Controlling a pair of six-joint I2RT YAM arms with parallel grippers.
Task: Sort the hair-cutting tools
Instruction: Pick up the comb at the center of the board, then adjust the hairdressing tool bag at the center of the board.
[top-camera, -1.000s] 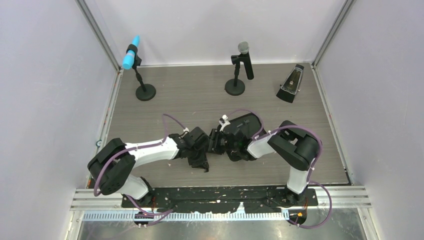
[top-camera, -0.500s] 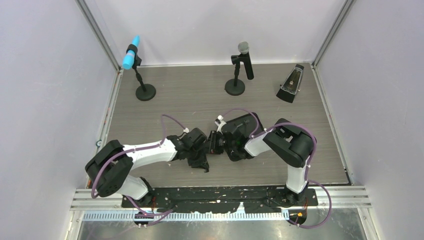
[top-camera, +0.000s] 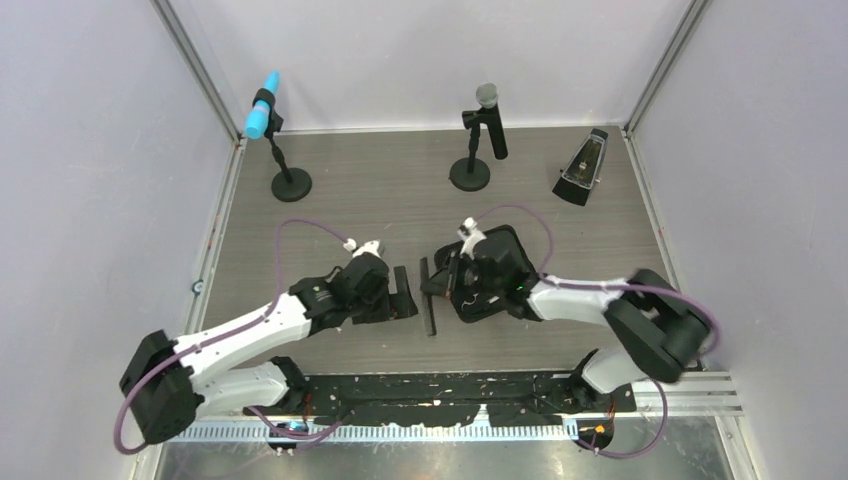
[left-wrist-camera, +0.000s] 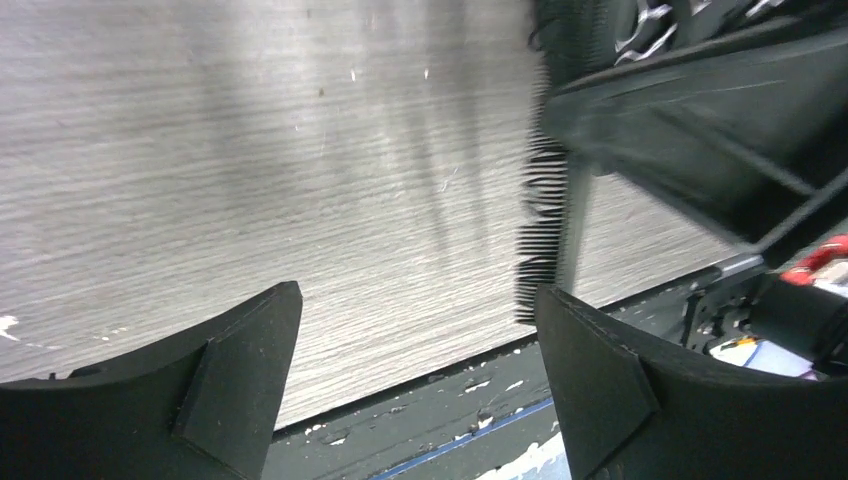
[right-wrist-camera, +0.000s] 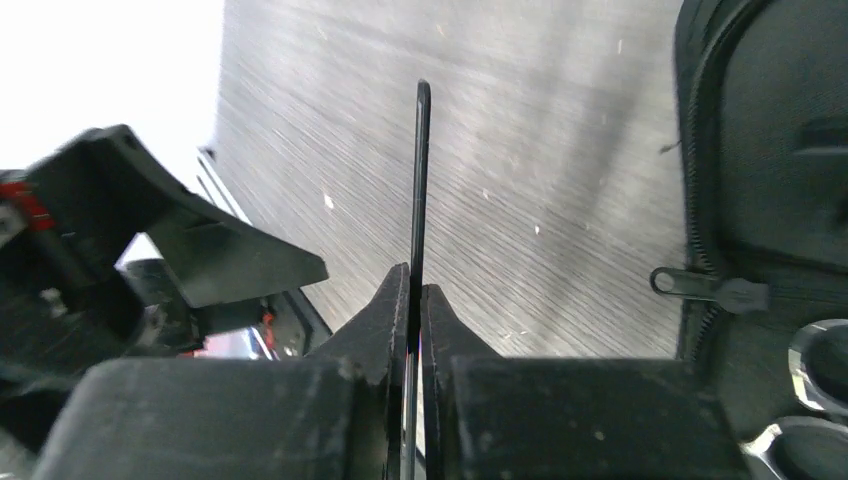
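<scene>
Top external view: the right gripper (top-camera: 438, 287) is closed tight on the flat black comb (top-camera: 431, 316), which stands on edge across the pinch, one end sticking out on each side of the fingers. Facing it, the left gripper (top-camera: 404, 295) has its jaws spread wide with nothing between them; the comb lies just past its fingertips, apart from them. Behind the right gripper's fingers, under its wrist, sits the black zip case (top-camera: 505, 262) on the grey wood-grain table (top-camera: 350, 190). In the left wrist view the two black fingers (left-wrist-camera: 240, 370) stand far apart over bare table, and the comb's fine teeth (left-wrist-camera: 541, 235) show ahead of them, nearer the finger on the right of the picture, clamped in the dark bulk of the other gripper (left-wrist-camera: 700, 120). A red patch (left-wrist-camera: 826, 254) on that arm is too blurred for any lettering to be read. The right wrist view shows the comb edge-on – a thin black line (right-wrist-camera: 421, 180) rising out of the closed fingertips (right-wrist-camera: 415, 300). To the right of the jaws lies the open case with its zip pull (right-wrist-camera: 712, 287), and a silver scissors ring (right-wrist-camera: 825, 365) sits at its lower corner.
</scene>
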